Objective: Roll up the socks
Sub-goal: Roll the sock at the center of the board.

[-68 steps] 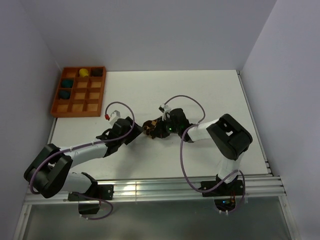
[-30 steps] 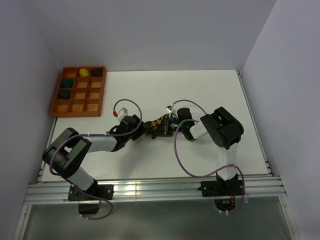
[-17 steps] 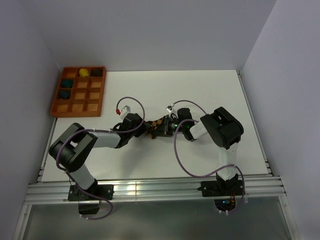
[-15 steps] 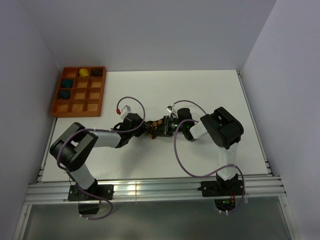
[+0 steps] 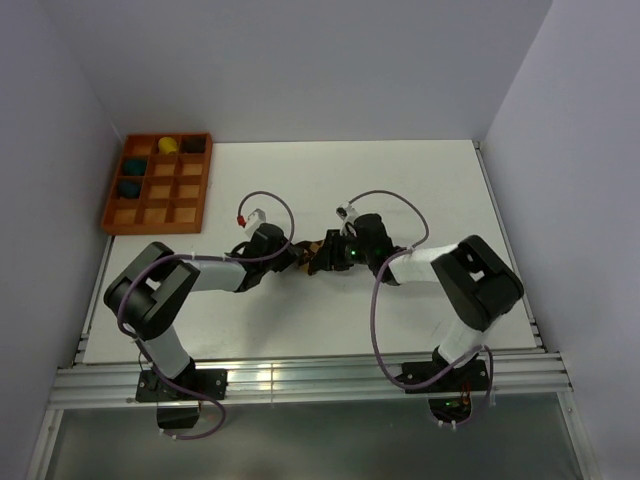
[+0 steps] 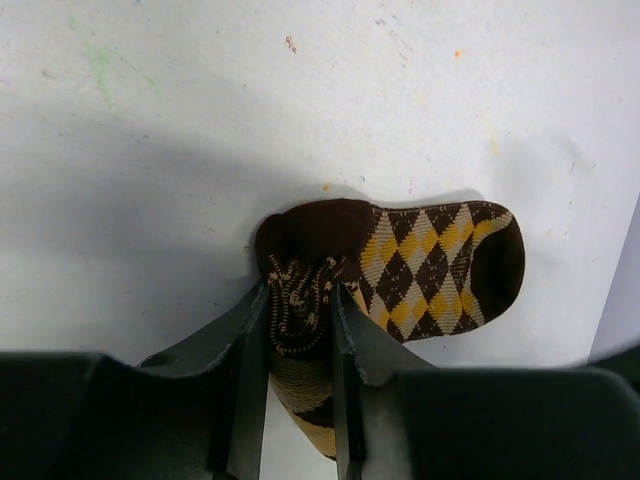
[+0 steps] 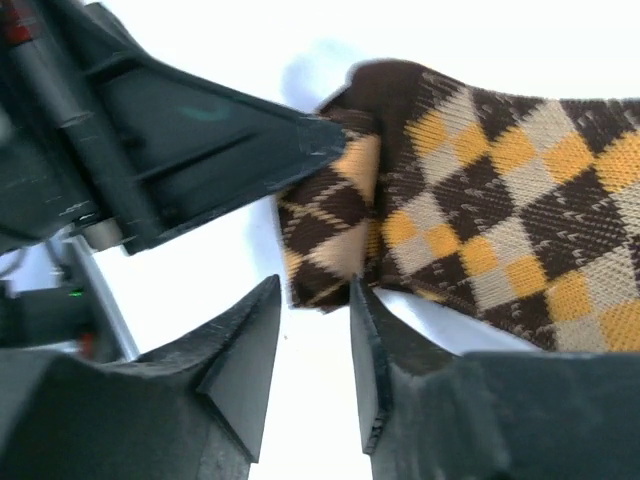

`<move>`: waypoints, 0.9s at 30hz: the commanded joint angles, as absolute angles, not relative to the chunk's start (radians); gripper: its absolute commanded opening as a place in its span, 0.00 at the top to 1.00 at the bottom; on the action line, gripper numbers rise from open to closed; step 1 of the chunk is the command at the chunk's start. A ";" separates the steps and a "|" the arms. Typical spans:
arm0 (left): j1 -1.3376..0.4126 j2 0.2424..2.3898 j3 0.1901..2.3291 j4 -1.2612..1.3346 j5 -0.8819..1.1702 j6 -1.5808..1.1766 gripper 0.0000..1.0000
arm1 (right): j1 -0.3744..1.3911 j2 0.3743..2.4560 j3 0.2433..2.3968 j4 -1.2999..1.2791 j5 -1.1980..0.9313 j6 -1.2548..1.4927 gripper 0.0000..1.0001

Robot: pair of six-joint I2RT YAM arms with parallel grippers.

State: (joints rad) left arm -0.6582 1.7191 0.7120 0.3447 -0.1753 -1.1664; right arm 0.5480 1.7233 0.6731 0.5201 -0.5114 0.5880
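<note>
The socks (image 5: 308, 254) lie mid-table between both arms: brown and tan diamond-checked fabric with a dark toe (image 6: 500, 262). One end is bunched into a thick fold. My left gripper (image 6: 300, 290) is shut on that fold (image 6: 297, 318), with both fingers pressing the fabric. In the top view, the left gripper (image 5: 291, 258) comes in from the left. My right gripper (image 7: 315, 290) stands open just short of the socks (image 7: 480, 220), with bare table between its fingers. From above, the right gripper (image 5: 320, 261) meets the socks from the right.
An orange compartment tray (image 5: 112, 195) sits at the table's far left corner. It holds two teal sock balls (image 5: 135, 167), a yellow ball (image 5: 167, 145) and a dark one (image 5: 193, 145). The left gripper's black finger (image 7: 200, 120) shows close by in the right wrist view.
The left gripper has closed onto the bunched end of the socks. The right gripper has let go and opened, and its arm's elbow has swung out to the right.
</note>
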 commanded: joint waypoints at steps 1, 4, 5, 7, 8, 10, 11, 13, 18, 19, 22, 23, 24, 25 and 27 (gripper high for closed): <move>-0.663 1.738 0.715 0.180 -0.222 -1.124 0.87 | 0.618 1.593 0.680 0.371 -0.296 0.401 0.57; -0.675 1.726 0.729 0.131 -0.247 -1.123 0.87 | 0.696 1.551 0.695 0.330 -0.140 0.327 0.54; -0.683 1.721 0.732 0.120 -0.259 -1.121 0.87 | 0.713 1.543 0.692 0.330 -0.106 0.313 0.53; -0.690 1.709 0.732 0.106 -0.265 -1.124 0.87 | 0.765 1.531 0.690 0.341 -0.022 0.278 0.51; -0.693 1.704 0.730 0.101 -0.265 -1.124 0.87 | 0.779 1.532 0.690 0.344 -0.002 0.269 0.51; -0.699 1.692 0.724 0.100 -0.264 -1.129 0.87 | 0.820 1.539 0.692 0.360 0.081 0.236 0.50; -0.699 1.690 0.721 0.098 -0.264 -1.129 0.87 | 0.833 1.539 0.692 0.360 0.109 0.226 0.50; -0.703 1.684 0.723 0.087 -0.264 -1.132 0.86 | 0.871 1.537 0.689 0.376 0.179 0.192 0.50; -0.707 1.675 0.718 0.090 -0.259 -1.131 0.86 | 0.922 1.517 0.664 0.445 0.247 0.134 0.49; -0.709 1.677 0.719 0.087 -0.258 -1.132 0.87 | 0.928 1.526 0.669 0.446 0.245 0.129 0.49; -0.713 1.681 0.724 0.086 -0.256 -1.134 0.86 | 0.930 1.555 0.684 0.448 0.248 0.109 0.49; -0.715 1.684 0.726 0.084 -0.256 -1.134 0.86 | 0.934 1.566 0.692 0.451 0.245 0.106 0.49; -0.718 1.684 0.727 0.084 -0.255 -1.134 0.86 | 0.937 1.586 0.698 0.453 0.238 0.100 0.49; -0.719 1.684 0.727 0.081 -0.256 -1.137 0.86 | 0.940 1.600 0.706 0.446 0.238 0.101 0.49; -0.721 1.684 0.727 0.081 -0.255 -1.138 0.86 | 0.946 1.638 0.727 0.433 0.232 0.097 0.49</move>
